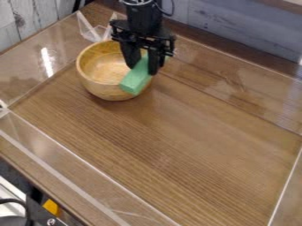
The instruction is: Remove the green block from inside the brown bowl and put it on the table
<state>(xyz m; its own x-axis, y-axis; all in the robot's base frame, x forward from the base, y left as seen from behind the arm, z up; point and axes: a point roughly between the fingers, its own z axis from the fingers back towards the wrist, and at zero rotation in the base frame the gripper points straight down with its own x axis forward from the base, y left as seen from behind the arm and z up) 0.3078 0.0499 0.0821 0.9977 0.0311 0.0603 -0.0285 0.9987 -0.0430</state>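
Observation:
My black gripper (144, 60) hangs over the right rim of the brown bowl (104, 71), shut on the upper end of the green block (137, 80). The block dangles tilted, its lower end still over the bowl's front-right rim. It looks clear of the tabletop, though contact with the bowl's rim cannot be told. The round tan bowl sits at the back left with nothing inside its pale interior.
Clear plastic walls (71, 168) run along the table's front and side edges. A grey plank wall (236, 22) stands behind the table. Bare wood-grain surface stretches to the right of the bowl and toward the front.

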